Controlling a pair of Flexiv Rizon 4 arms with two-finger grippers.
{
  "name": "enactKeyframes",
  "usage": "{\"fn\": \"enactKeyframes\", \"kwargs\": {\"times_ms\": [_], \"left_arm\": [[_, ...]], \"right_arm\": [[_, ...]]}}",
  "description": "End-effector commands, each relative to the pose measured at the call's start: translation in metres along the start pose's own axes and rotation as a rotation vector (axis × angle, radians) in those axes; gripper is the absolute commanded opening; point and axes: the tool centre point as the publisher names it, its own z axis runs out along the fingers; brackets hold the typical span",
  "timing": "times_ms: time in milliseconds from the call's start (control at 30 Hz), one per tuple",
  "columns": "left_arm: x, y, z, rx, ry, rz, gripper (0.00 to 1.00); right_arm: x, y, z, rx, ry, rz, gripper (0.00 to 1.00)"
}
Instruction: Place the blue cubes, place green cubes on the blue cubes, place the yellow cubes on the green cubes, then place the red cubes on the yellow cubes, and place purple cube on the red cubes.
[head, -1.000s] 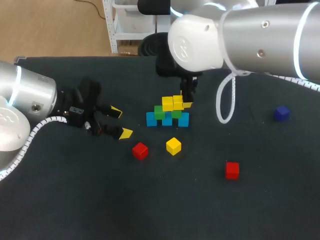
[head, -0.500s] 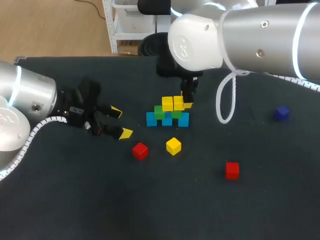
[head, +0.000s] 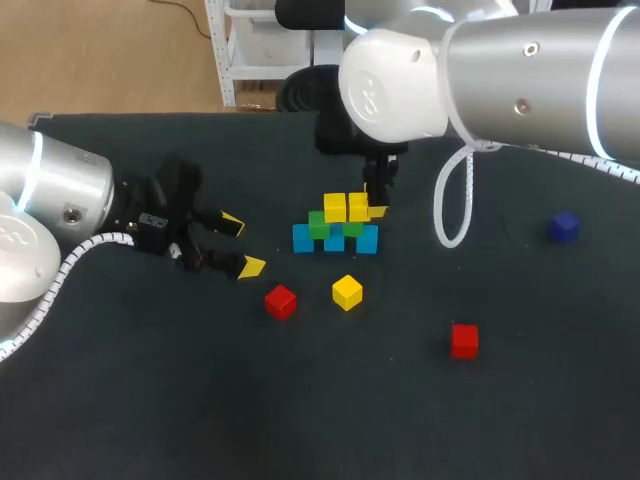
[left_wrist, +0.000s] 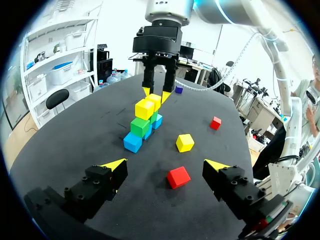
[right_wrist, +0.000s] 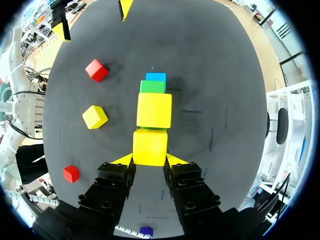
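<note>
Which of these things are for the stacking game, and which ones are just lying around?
For the job:
blue cubes, green cubes and stacked yellow cubes; loose yellow cube; left red cube; right red cube; purple cube.

Just there:
black table; white cable on the right arm.

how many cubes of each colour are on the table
blue cubes: 3
green cubes: 2
yellow cubes: 3
red cubes: 2
purple cube: 1
total: 11
</note>
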Motion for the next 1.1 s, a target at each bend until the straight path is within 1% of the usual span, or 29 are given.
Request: {"fn": "enactKeyframes", "kwargs": {"times_ms": [33,700,733,767,800,867,900,933,967,1000,1033,1100], "left_arm": [[0.002,-0.0001,-0.0001,-0.001,-0.008,0.003,1.0],[0.002,-0.0001,-0.0001,-0.001,-0.008,0.003,1.0],[0.002,-0.0001,-0.0001,-0.001,-0.008,0.003,1.0],[0.002,-0.0001,-0.0001,-0.001,-0.008,0.003,1.0],[0.002,-0.0001,-0.0001,-0.001,-0.008,0.003,1.0],[0.002,-0.0001,-0.0001,-0.001,-0.008,0.003,1.0],[0.002,-0.0001,-0.0001,-0.001,-0.008,0.003,1.0],[0.002,-0.0001,-0.0001,-0.001,-0.008,0.003,1.0],[0.002,-0.0001,-0.0001,-0.001,-0.008,0.003,1.0],[0.002,-0.0001,-0.0001,-0.001,-0.008,0.003,1.0],[0.002,-0.0001,-0.0001,-0.001,-0.008,0.003,1.0],[0.002,-0.0001,-0.0001,-0.001,-0.008,0.003,1.0]], "right_arm": [[-0.0011,-0.0019,0.0002,-0.004,-0.002,-0.003,0.0],[-0.004,-0.004,0.0003,-0.004,0.003,-0.003,0.0],[-0.004,-0.004,0.0003,-0.004,0.004,-0.002,0.06],[-0.004,-0.004,0.0003,-0.003,0.004,-0.001,0.18],[-0.004,-0.004,0.0002,-0.003,0.004,0.0,0.24],[-0.0036,-0.0043,-0.0001,-0.001,0.003,0.004,0.45],[-0.0035,-0.0043,-0.0001,-0.001,0.003,0.005,0.48],[-0.0034,-0.0043,-0.0001,-0.001,0.003,0.006,0.58],[-0.0034,-0.0042,-0.0002,-0.001,0.003,0.008,0.76],[-0.0032,-0.0042,-0.0003,0.0,0.002,0.008,0.91],[-0.0032,-0.0042,-0.0003,0.001,0.002,0.009,1.0],[-0.0031,-0.0042,-0.0003,0.002,0.002,0.01,1.0]]}}
